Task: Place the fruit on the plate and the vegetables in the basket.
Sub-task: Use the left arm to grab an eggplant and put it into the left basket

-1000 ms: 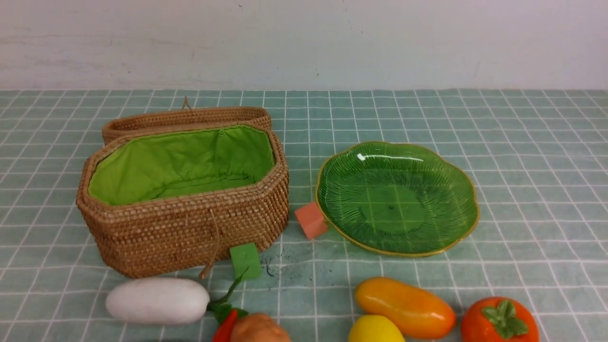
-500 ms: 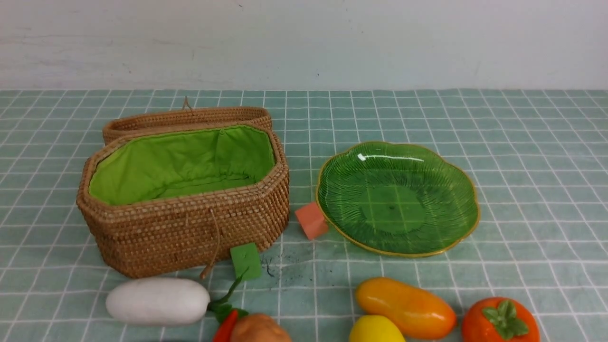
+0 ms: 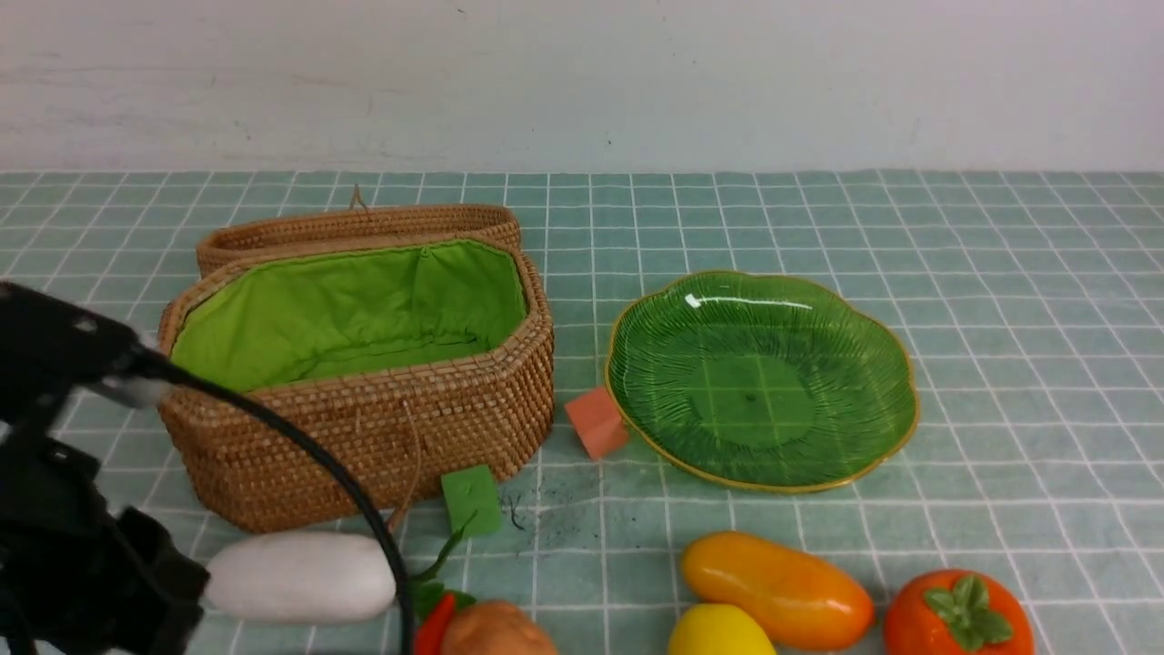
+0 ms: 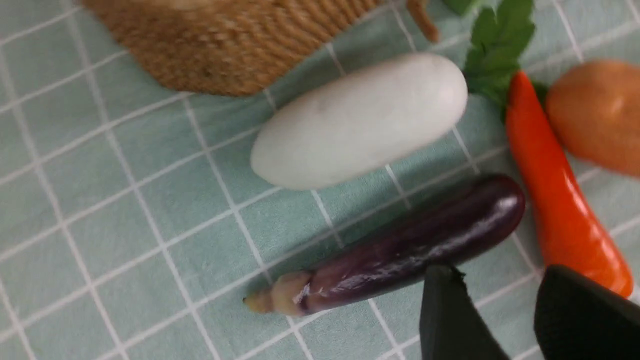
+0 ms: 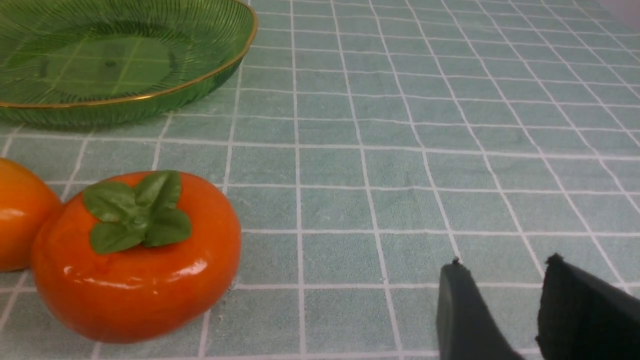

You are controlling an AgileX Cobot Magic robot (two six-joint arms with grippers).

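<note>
Fruit, three pieces (mango (image 3: 776, 587), lemon (image 3: 718, 632), persimmon (image 3: 955, 614)), lay along the bench (image 3: 1000, 273) near edge, right of centre, before one plate (image 3: 818, 318). Four vegetables (radish (image 3: 300, 576), red piece (image 4: 555, 200), potato (image 4: 595, 115), eggplant (image 4: 415, 250)) lay leftward, before one basket (image 3: 364, 446). All appeared glossy, rigid, probably slippery; grasp across the narrow middle. Left gripper (image 4: 497, 285) and right gripper (image 5: 502, 270) stood released, empty.

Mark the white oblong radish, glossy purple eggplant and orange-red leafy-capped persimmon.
White oblong radish (image 4: 360, 120): left wrist view, middle of its body.
Glossy purple eggplant (image 4: 395, 255): left wrist view, middle of its dark skin.
Orange-red leafy-capped persimmon (image 5: 150, 280): right wrist view, glossy skin below the cap.
</note>
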